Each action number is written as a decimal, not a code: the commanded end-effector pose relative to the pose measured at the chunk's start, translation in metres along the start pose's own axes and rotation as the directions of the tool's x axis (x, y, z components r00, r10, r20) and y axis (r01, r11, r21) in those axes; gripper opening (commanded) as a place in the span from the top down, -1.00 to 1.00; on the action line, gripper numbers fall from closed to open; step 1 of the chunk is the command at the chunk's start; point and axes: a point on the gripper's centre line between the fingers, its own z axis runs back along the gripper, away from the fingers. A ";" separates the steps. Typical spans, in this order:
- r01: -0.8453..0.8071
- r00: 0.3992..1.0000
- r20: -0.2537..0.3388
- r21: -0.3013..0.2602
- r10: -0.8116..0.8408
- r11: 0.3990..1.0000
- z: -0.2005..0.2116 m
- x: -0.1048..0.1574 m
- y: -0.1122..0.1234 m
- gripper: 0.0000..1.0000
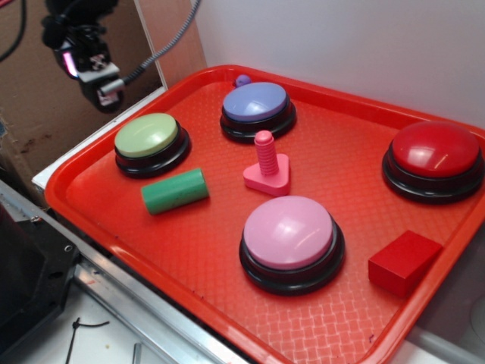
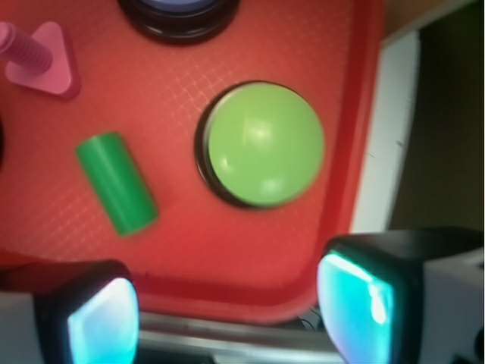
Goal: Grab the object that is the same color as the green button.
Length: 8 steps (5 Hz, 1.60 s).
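My gripper (image 1: 108,89) hangs open and empty above the tray's (image 1: 227,303) near-left corner, lined up for a descent. The green cylinder (image 1: 174,191) lies flat just in front of the green button (image 1: 148,136), apart.

Lighting's pretty bright and even, looks like it comes from overhead. Soft white glare spots sit on the domed tops, clearest on the red button (image 1: 434,149) and pink button (image 1: 289,231). Shadows stay short and soft. Wrist view is blurrier, with the fingertips (image 2: 102,318) glowing cyan and out of focus.
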 end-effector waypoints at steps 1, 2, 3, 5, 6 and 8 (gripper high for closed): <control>0.188 0.980 -0.057 -0.011 -0.188 0.982 -0.044 0.017 -0.053 -1.00; 0.219 0.971 -0.099 -0.007 -0.219 0.976 -0.059 0.005 -0.065 -1.00; 0.227 0.965 -0.137 -0.004 -0.225 0.974 -0.073 -0.001 -0.063 -1.00; 0.212 0.960 -0.186 -0.006 -0.210 0.977 -0.088 -0.001 -0.054 -1.00; 0.222 0.940 -0.256 -0.032 -0.223 0.974 -0.109 -0.012 -0.062 -1.00; 0.114 0.974 -0.199 -0.002 -0.112 0.994 -0.092 -0.022 -0.061 1.00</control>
